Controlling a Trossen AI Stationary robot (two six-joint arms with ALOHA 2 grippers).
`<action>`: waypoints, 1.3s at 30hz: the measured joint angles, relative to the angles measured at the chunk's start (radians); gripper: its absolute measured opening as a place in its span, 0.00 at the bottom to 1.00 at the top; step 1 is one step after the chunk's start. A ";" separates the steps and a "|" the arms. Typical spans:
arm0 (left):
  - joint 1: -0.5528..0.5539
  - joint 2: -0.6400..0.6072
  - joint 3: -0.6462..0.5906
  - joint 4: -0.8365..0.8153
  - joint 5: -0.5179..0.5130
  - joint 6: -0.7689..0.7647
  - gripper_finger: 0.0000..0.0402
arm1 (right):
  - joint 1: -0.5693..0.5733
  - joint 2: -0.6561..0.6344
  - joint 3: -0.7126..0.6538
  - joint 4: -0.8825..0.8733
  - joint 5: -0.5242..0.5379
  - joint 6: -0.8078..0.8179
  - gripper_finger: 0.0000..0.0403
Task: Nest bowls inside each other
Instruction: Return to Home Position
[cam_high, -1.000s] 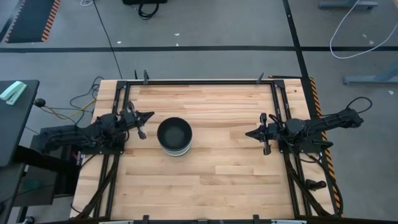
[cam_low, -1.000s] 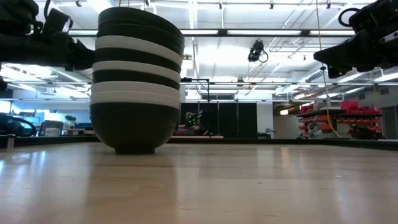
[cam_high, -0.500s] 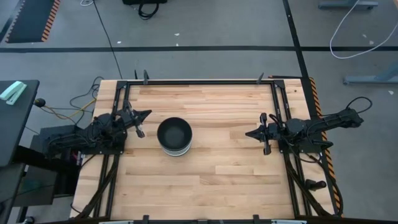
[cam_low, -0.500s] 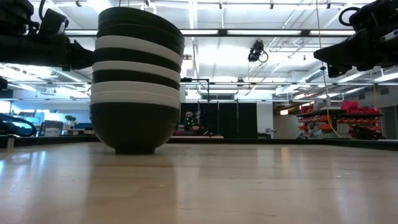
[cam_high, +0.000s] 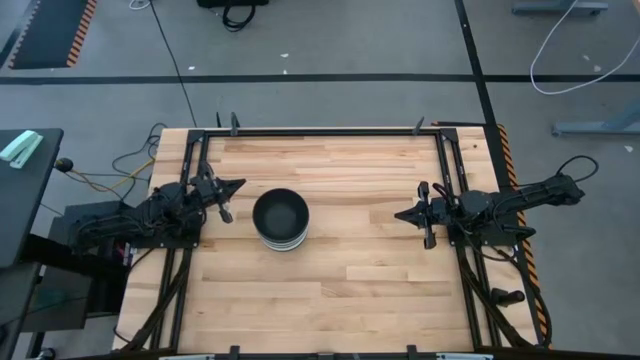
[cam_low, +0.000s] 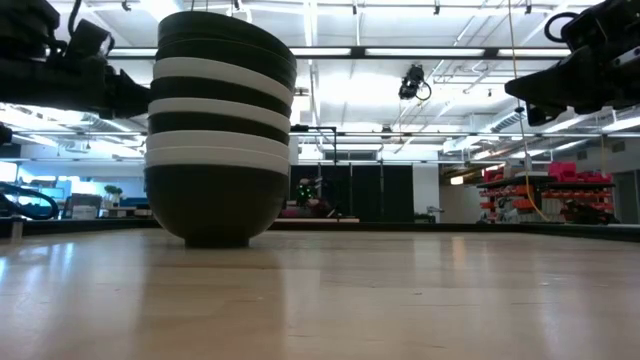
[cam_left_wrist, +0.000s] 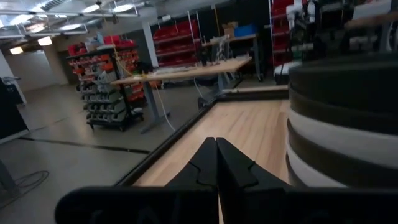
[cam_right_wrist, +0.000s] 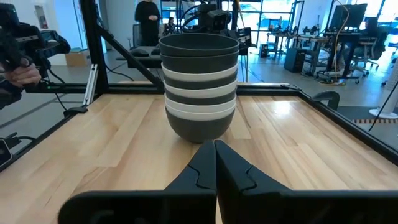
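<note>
Status: all the bowls (cam_high: 280, 220) are in one nested stack on the tabletop (cam_high: 350, 290). Black bowl at the bottom, white and black rims banded above, black on top. The stack looks upright and even in the low view (cam_low: 220, 130). I can't count each rim for certain, but no loose bowl shows anywhere around the stack in the high view.

What changed: over the last second the left end effector (cam_high: 238, 185) has backed slightly away from the stack. It's now just beside the stack, not touching, at about the height of the upper rims. Its fingers (cam_left_wrist: 205, 163) are pressed together and hold nothing. The stack itself hasn't shifted.

The right end effector (cam_high: 400, 214) hasn't moved. It's well apart from the stack on the opposite side, pointing at it, fingers (cam_right_wrist: 202, 165) also pressed together and empty. The stack sits square ahead of it in the right wrist view (cam_right_wrist: 199, 87).

My read: nesting is done and this is just the retreat to rest. Only risk is the left arm clipping the upper rims on the way out, and it looks clear of the stack.
</note>
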 joint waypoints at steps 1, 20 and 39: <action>0.000 0.011 0.000 -0.002 0.000 0.001 0.00 | 0.000 0.000 0.000 -0.001 -0.003 0.008 0.00; 0.000 0.147 0.000 -0.014 0.049 0.058 0.00 | 0.000 0.000 0.000 -0.020 -0.027 0.079 0.00; 0.135 0.175 0.023 -0.103 0.264 -0.063 0.00 | 0.000 0.000 0.000 -0.048 -0.049 0.106 0.00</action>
